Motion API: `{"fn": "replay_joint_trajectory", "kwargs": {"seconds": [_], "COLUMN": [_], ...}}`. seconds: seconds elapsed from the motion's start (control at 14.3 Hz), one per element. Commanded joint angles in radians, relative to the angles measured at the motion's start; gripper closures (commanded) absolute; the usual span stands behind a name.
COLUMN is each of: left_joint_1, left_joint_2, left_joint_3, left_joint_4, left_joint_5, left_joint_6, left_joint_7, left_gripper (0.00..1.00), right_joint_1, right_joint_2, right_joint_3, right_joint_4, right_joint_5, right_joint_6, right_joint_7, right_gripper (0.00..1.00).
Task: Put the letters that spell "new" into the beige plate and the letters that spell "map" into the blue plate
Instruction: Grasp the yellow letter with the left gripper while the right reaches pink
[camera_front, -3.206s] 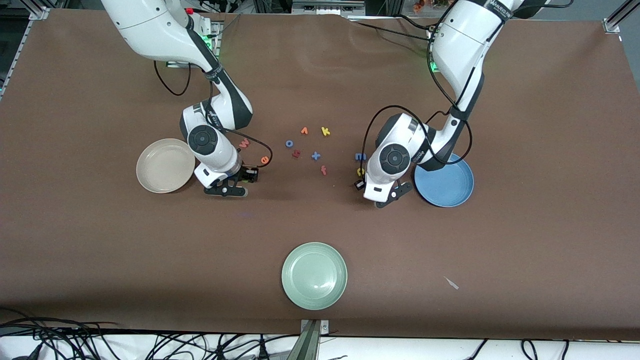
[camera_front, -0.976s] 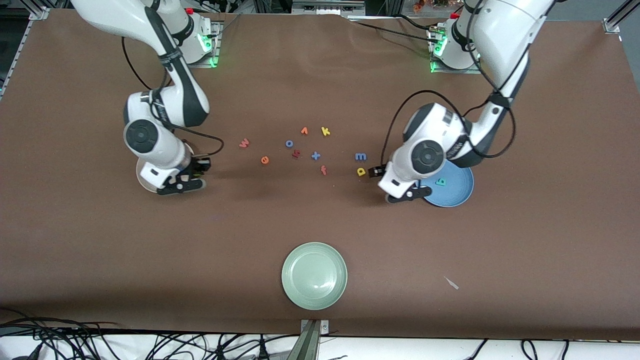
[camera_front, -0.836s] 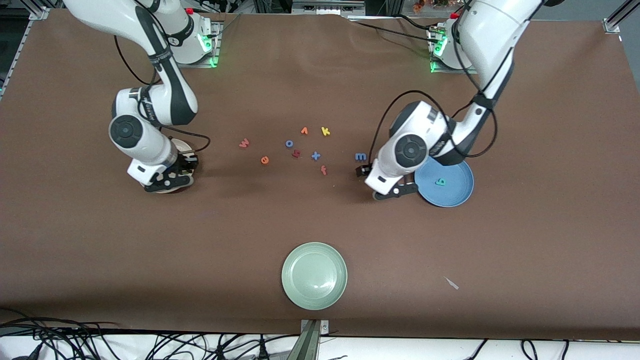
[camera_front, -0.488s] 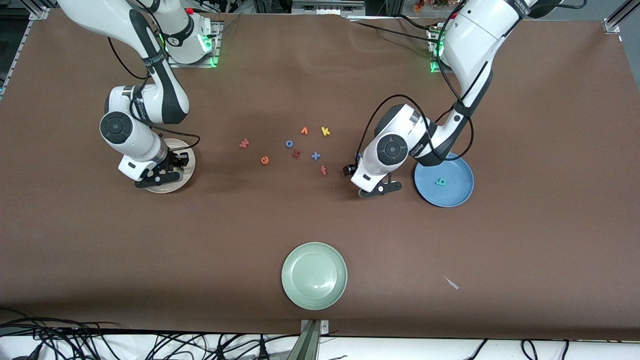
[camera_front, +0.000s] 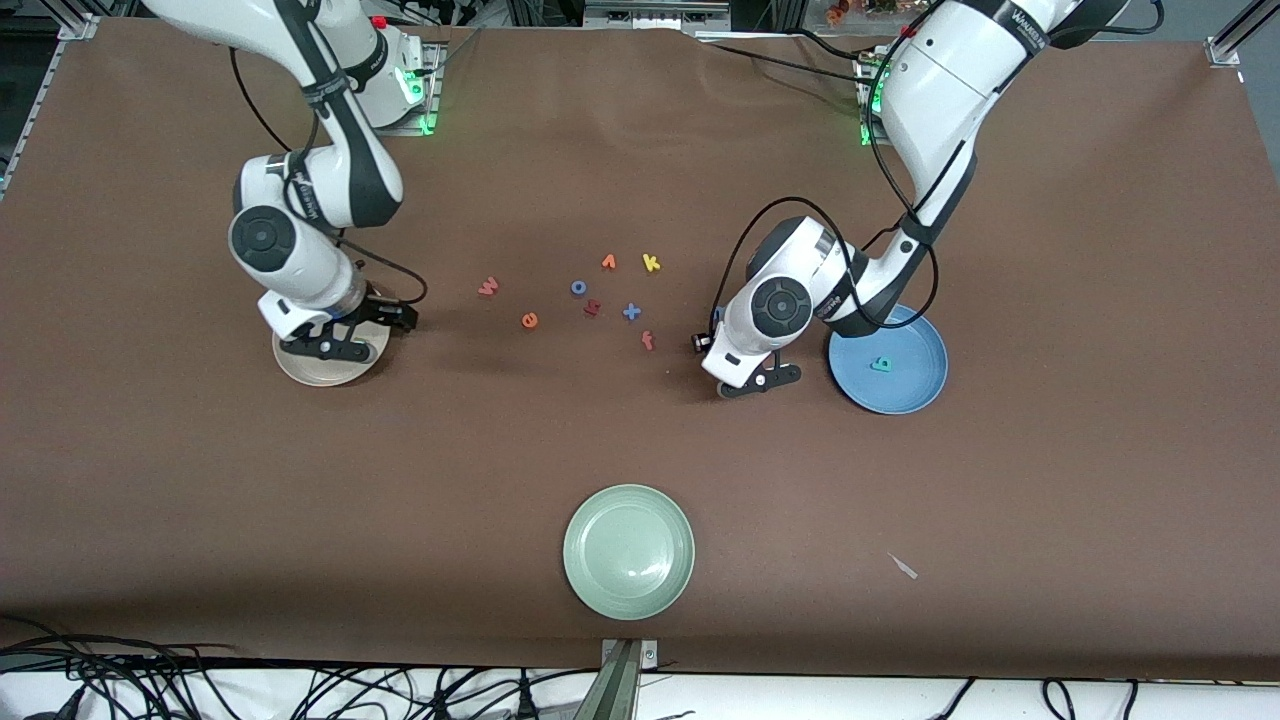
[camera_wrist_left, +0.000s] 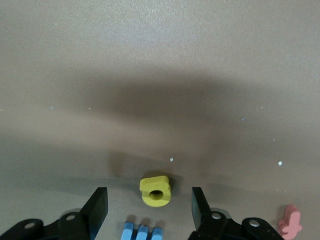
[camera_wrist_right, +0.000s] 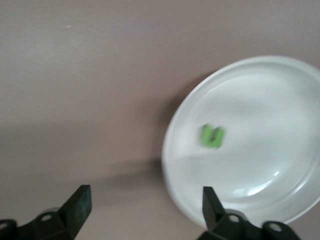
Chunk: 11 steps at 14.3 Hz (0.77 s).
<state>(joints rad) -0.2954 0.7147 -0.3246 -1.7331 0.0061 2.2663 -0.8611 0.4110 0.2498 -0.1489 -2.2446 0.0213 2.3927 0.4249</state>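
Low over the counter, the left tool stands released astride the yellow "p" and blue "m". The right tool, released, hovers over the beige plate, which holds the green "n"; the teal "a" lies in the blue plate.

Blue "m" crowds yellow "p" — red "f" apart.

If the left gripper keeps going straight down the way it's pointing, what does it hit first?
Most likely the yellow letter "p", which lies on the table between the open fingers of the left gripper. The blue "m" sits just beside it, so depth is uncertain.
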Motion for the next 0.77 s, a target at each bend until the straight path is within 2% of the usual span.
{"fn": "replay_joint_trajectory", "kwargs": {"seconds": [0.0,0.14,0.28,0.49,0.56,0.7], "left_joint_1": [-0.010,-0.008,-0.008,-0.004,-0.001,0.008], "left_joint_2": [0.009,0.009,0.009,0.005,0.002,-0.009], "left_joint_3": [0.002,0.004,0.004,0.004,0.003,0.004], "left_joint_4": [-0.003,-0.002,-0.003,-0.003,-0.002,0.001], "left_joint_5": [0.022,0.022,0.020,0.022,0.020,0.025], "left_joint_6": [0.025,0.025,0.025,0.019,0.015,-0.010], "left_joint_7": [-0.041,-0.047,-0.047,-0.047,-0.045,-0.035], "left_gripper": [0.30,0.49,0.60,0.93,0.98,1.00], "right_joint_1": [0.002,0.003,0.003,0.003,0.003,0.005], "right_joint_2": [-0.052,-0.070,-0.093,-0.087,-0.071,-0.047], "right_joint_3": [0.084,0.143,0.195,0.238,0.239,0.241], "right_joint_4": [-0.039,-0.058,-0.096,-0.156,-0.174,-0.220], "right_joint_5": [0.011,0.009,0.009,0.009,0.009,0.009], "right_joint_6": [-0.015,-0.014,0.009,0.110,0.158,0.261], "right_joint_7": [0.225,0.345,0.451,0.538,0.545,0.555], "right_gripper": [0.00,0.00,0.00,0.00,0.00,0.00]}}
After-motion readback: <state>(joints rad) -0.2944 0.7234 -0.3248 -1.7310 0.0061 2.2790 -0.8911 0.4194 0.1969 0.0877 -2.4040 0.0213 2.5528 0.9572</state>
